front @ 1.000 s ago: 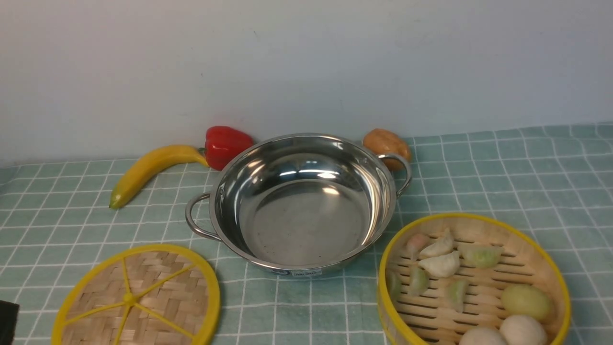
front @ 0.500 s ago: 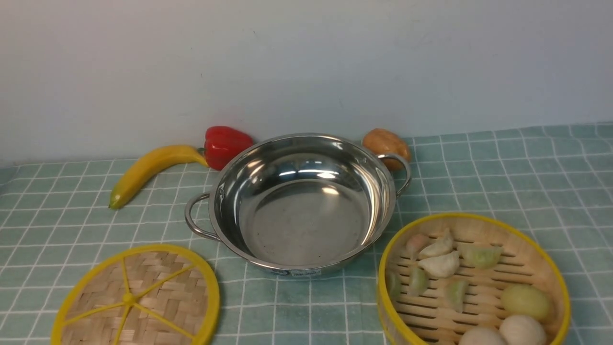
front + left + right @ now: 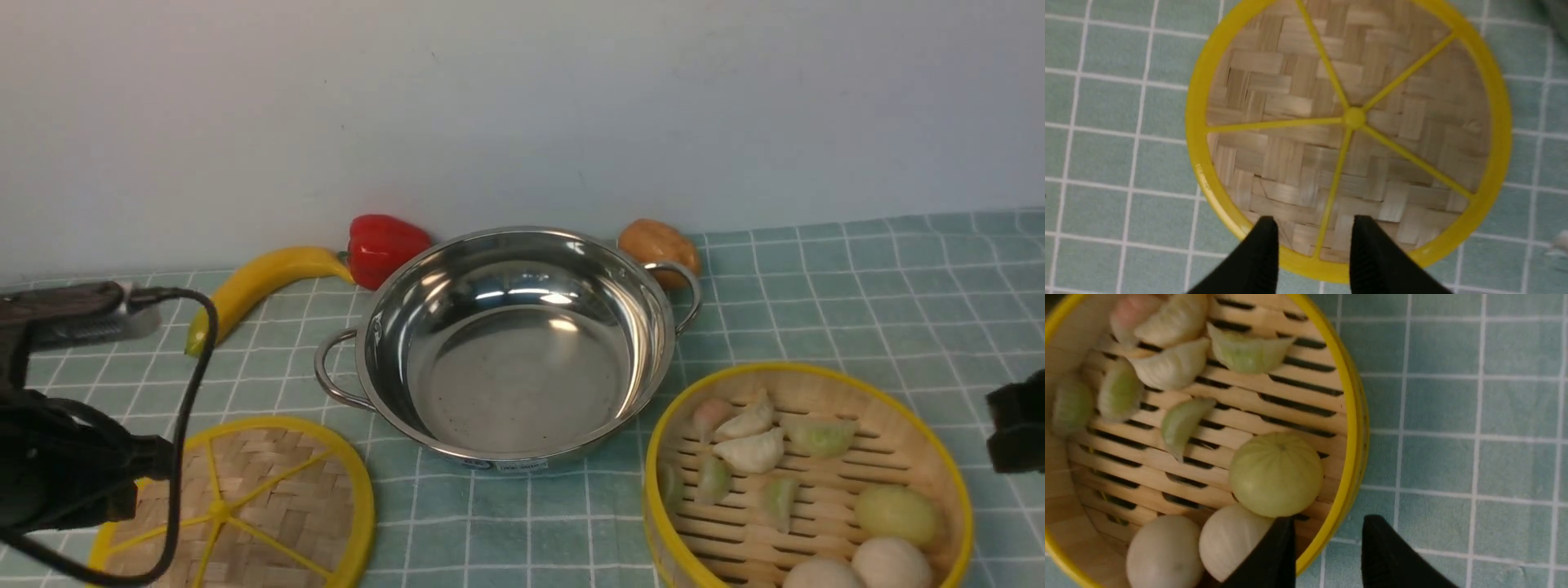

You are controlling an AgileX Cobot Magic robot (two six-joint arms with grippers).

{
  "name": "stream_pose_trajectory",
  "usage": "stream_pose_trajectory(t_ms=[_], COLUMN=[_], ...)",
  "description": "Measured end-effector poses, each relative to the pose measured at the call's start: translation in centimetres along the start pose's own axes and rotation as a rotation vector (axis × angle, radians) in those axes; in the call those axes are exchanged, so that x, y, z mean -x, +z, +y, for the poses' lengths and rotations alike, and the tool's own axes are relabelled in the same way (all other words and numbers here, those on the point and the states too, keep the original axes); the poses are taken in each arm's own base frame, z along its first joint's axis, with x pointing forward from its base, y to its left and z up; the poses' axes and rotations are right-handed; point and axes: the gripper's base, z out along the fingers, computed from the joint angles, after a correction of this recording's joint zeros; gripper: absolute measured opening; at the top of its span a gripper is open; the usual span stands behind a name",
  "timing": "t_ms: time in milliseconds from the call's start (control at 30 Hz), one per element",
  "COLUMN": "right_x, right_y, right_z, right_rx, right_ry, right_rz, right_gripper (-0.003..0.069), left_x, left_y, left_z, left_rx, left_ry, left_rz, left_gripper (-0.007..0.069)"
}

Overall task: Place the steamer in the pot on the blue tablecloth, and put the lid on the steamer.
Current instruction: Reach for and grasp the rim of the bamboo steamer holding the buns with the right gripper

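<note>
The shiny steel pot [image 3: 514, 359] stands empty mid-table on the blue tablecloth [image 3: 857, 302]. The steamer [image 3: 816, 384], a yellow-rimmed bamboo basket, sits at the near right of the pot. The flat woven lid [image 3: 269, 490] lies at the near left. In the left wrist view my left gripper [image 3: 1314, 220] hangs open above the lid [image 3: 1347, 118], near its rim. My right gripper [image 3: 1329, 520] is open and hangs in the air to the right of the steamer.
Several dumplings [image 3: 751, 449] and round buns [image 3: 894, 514] lie in the steamer. A banana [image 3: 253, 286], a red pepper [image 3: 384, 245] and a brown lump [image 3: 657, 245] sit behind the pot by the wall. The left arm [image 3: 73, 478] and its cable cover the lid's left edge. The right arm [image 3: 1016, 420] shows at the right border.
Both arms have come into the front view: the left one in over the lid from the left, the right one at the right border beside the steamer. The objects have not moved.
</note>
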Motion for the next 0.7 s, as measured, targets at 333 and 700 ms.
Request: stream_pose_trajectory(t_ms=[333, 700], right_x=[1.4, 1.9], right_y=[5.8, 6.4], right_z=[0.8, 0.4], right_rx=[-0.059, -0.122], right_ry=[-0.082, -0.067], right_rz=[0.068, 0.031], right_gripper=[0.0248, 0.0248], left_x=[1.4, 1.6], left_y=[3.6, 3.5], left_z=[-0.1, -0.2], left_rx=[0.005, -0.004], left_ry=[0.005, 0.001], left_rz=[0.045, 0.026], left_gripper=[0.0243, 0.0243])
